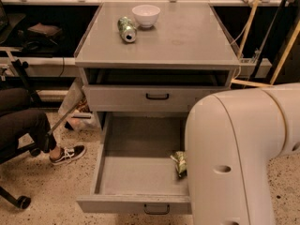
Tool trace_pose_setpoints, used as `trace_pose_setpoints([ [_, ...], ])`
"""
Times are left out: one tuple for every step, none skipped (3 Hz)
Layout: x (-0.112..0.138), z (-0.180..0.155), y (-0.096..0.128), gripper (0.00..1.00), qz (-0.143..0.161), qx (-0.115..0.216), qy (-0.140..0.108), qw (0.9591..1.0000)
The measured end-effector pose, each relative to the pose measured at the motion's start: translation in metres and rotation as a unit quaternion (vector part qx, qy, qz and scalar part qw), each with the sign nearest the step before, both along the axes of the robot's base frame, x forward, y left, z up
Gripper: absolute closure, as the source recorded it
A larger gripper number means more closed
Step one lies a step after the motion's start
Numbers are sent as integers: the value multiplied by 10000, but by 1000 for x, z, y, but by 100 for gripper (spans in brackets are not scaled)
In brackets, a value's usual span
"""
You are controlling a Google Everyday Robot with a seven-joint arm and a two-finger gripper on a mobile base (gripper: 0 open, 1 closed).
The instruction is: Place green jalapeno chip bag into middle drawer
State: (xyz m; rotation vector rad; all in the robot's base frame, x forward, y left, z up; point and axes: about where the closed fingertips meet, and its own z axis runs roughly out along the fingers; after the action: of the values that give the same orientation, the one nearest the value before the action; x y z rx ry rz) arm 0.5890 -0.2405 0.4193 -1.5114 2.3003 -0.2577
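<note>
The middle drawer (140, 177) is pulled open below the cabinet, with a flat grey floor and a small dark handle (156, 209) at its front. The green jalapeno chip bag (179, 163) shows at the drawer's right side, partly hidden behind my arm; whether it lies on the floor or is held I cannot tell. My gripper is hidden behind the big white arm housing (239, 158) that fills the lower right.
On the cabinet top (187, 41) a crushed green soda can (126, 29) lies next to a white bowl (146, 15). A shallower closed drawer front (157, 97) sits above the open one. A seated person's leg and shoe (65, 154) are at the left.
</note>
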Motion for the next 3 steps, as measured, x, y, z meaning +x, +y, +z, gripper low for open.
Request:
trace_pose_setpoints([
  [9,46,-12,0,-226,-67,-288,9993],
  [-3,116,-19,0,-764,-115,-554,9955],
  [-36,157,-21,0,-1148,-112,-595,9915],
])
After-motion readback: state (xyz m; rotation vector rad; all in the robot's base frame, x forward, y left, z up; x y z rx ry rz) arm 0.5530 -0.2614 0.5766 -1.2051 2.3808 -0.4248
